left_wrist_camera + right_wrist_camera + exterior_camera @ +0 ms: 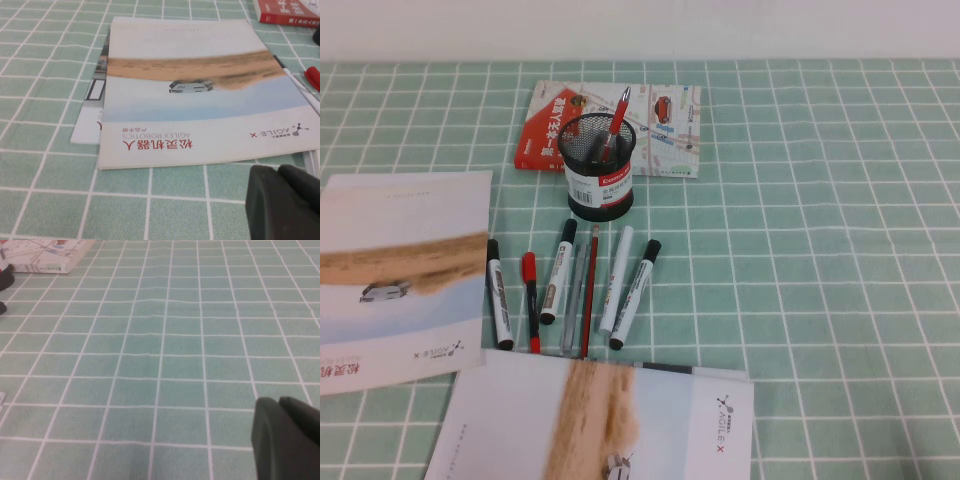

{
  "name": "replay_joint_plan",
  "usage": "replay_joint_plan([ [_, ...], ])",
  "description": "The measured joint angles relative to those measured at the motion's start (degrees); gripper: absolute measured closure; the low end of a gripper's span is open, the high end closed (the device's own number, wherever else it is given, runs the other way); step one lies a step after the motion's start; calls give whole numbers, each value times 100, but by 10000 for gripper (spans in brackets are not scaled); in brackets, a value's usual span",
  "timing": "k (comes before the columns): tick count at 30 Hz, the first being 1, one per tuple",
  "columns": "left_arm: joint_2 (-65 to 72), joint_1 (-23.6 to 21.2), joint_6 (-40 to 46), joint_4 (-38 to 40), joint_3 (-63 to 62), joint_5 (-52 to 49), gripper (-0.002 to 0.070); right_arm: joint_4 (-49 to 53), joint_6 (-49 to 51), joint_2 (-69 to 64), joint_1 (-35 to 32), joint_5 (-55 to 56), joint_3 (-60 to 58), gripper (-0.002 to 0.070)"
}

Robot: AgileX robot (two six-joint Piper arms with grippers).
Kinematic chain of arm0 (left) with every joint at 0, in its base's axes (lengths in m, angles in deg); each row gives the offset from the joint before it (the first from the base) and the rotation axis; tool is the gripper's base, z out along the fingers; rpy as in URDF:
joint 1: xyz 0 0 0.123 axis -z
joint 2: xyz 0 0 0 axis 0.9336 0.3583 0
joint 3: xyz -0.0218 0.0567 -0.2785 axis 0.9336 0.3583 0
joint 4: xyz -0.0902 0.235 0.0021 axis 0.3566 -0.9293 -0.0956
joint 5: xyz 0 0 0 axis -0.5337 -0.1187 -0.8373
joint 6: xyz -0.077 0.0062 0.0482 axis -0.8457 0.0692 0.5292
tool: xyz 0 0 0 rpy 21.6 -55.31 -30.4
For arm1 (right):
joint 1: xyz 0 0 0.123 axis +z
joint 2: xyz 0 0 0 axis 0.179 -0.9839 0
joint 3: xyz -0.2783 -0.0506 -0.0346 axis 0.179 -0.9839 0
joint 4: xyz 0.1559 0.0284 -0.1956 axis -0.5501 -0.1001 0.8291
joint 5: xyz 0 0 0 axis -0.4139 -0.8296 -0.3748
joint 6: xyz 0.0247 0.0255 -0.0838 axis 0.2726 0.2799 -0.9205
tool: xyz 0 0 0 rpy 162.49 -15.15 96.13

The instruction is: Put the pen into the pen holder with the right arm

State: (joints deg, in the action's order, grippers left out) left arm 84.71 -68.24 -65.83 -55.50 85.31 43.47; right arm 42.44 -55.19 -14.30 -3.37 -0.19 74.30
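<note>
The pen holder (600, 165) is a black mesh cup with a red-banded white label, standing upright at centre back with thin red pens inside. Three white markers with black caps lie in a row in front of it: one at the left (498, 293), one in the middle (558, 271) and one at the right (636, 280). Only the tip of my right arm shows in the high view, at the bottom right corner. My right gripper (279, 401) is shut and empty over bare tablecloth, well right of the pens. My left gripper (278, 169) is shut and empty by a booklet's edge.
An all-white marker (616, 278), a red-capped pen (530, 300), a thin red pen (588, 290) and a grey pen (570, 298) lie among the markers. A red and white book (610, 128) lies behind the holder. Booklets lie at left (400, 270) and front (600, 425).
</note>
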Motion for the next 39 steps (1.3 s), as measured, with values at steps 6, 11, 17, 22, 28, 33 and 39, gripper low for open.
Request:
replay_joint_plan([
  [6,0,0,0,0,0,0,679,0,0,0,0,0,0,696],
  [11,0,0,0,0,0,0,679,0,0,0,0,0,0,696],
  [17,0,0,0,0,0,0,679,0,0,0,0,0,0,696],
  [22,0,0,0,0,0,0,679,0,0,0,0,0,0,696],
  [28,0,0,0,0,0,0,679,-168,0,0,0,67,0,696],
  [33,0,0,0,0,0,0,679,-653,0,0,0,361,0,696],
  [39,0,0,0,0,0,0,679,-1101,0,0,0,821,0,696],
])
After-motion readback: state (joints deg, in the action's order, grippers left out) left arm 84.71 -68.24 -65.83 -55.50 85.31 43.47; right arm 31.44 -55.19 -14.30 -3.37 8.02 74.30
